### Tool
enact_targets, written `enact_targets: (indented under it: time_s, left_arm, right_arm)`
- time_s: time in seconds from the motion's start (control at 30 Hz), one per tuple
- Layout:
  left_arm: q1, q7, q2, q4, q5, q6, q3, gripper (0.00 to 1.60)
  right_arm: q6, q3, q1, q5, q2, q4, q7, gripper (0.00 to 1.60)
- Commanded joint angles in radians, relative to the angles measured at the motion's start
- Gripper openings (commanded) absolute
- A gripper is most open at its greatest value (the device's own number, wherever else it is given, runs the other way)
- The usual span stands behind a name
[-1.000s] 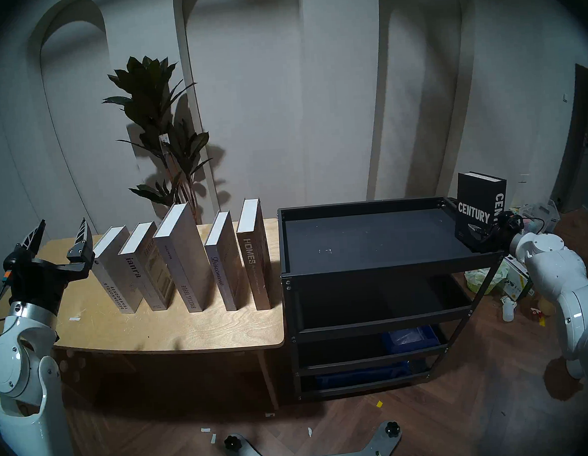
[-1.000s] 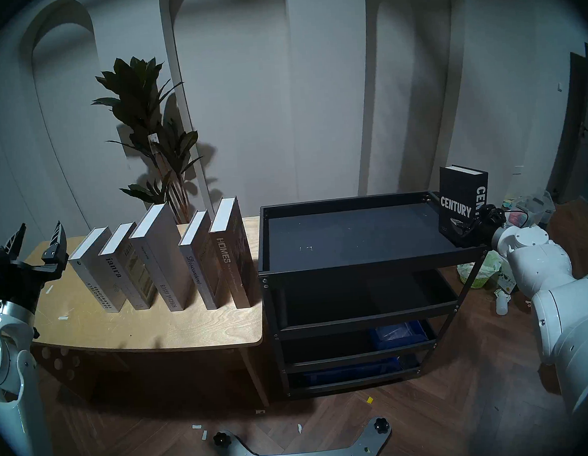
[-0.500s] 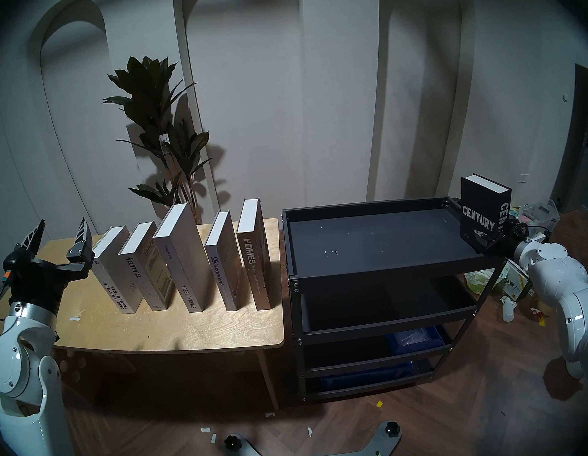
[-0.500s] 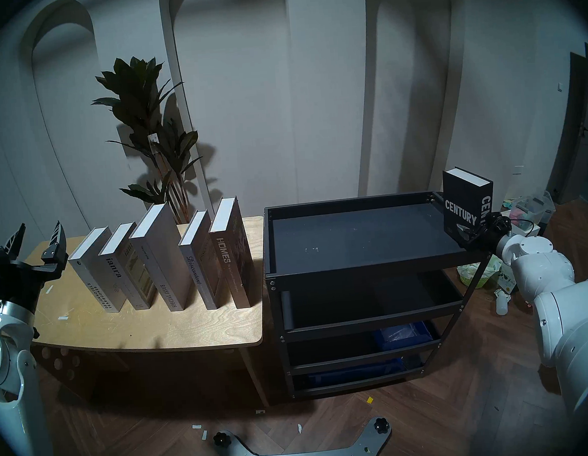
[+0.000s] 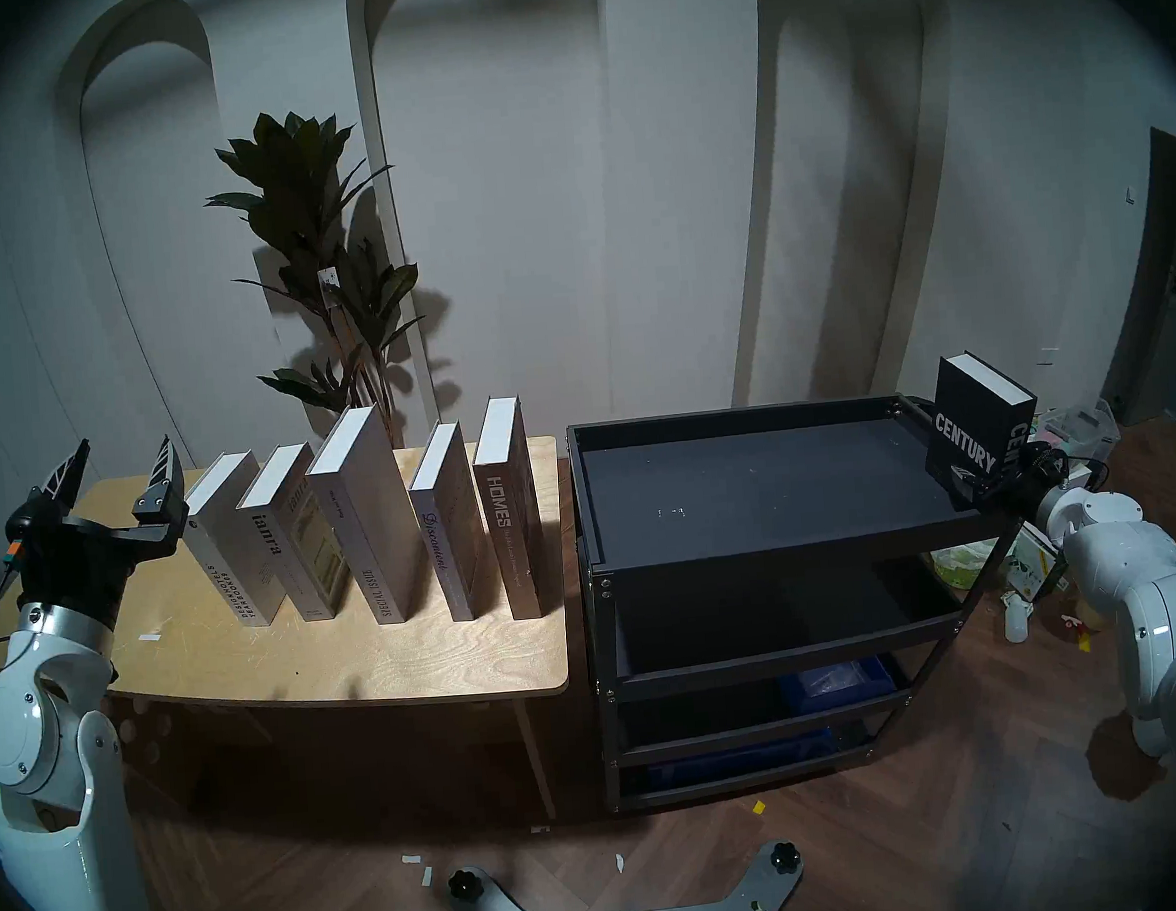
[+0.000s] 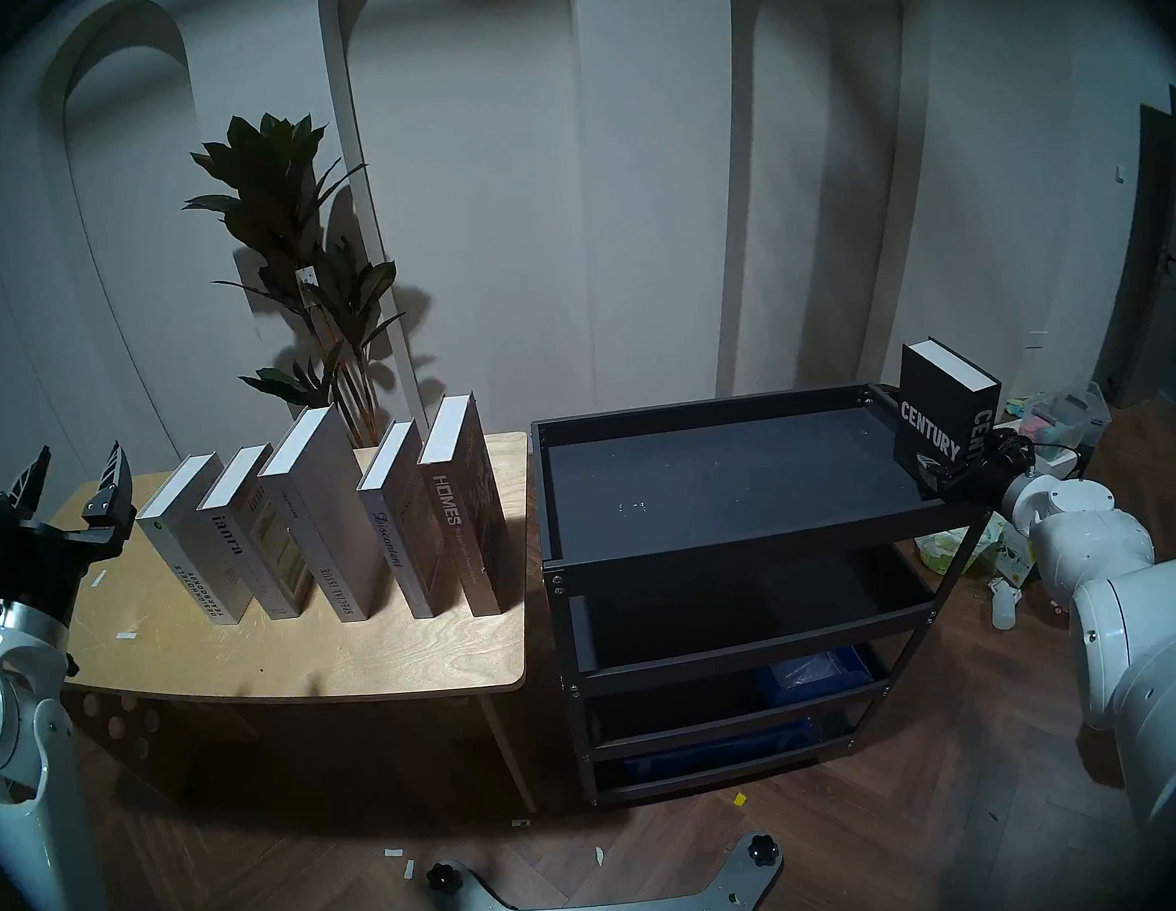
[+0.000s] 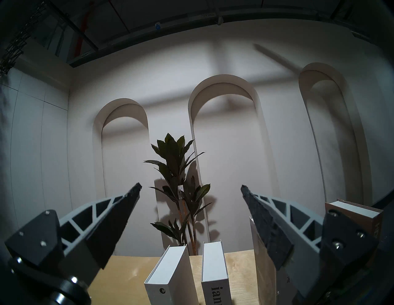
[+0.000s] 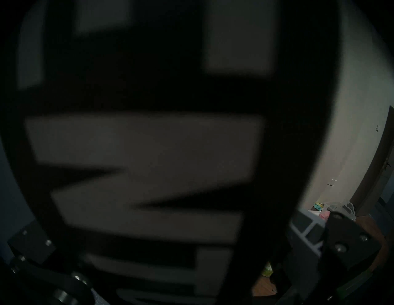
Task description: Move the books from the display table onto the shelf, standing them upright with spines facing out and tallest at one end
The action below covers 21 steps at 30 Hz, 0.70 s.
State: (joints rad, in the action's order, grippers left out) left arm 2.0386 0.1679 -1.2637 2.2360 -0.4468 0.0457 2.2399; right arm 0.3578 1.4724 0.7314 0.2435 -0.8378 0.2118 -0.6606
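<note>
Our right hand (image 5: 974, 480) grips the tilted CENTURY book (image 5: 972, 428) at the shelf's (image 5: 772, 542) right edge, our left hand (image 5: 121, 470) gapes empty, and five books (image 5: 367, 522) stand on the tabletop (image 5: 349, 659).

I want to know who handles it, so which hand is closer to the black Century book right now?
Right. The right hand is at the Century book at the rack's right end; the left hand is open beyond the table's far left end.
</note>
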Motion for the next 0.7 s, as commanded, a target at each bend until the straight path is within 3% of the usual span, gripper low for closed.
enact_targets:
  time_s: [0.0,0.67]
  left_arm:
    - [-0.007,-0.001,0.003,0.013,0.0,-0.007,0.006,1.6]
    - [-0.008,0.001,0.001,0.012,0.001,-0.006,0.006,1.6]
  right_arm:
    - [-0.001,0.017,-0.034,0.019,-0.019,0.029,-0.005,1.6]
    - [-0.026,0.067,-0.047,0.062,-0.063,0.064,-0.01,1.6]
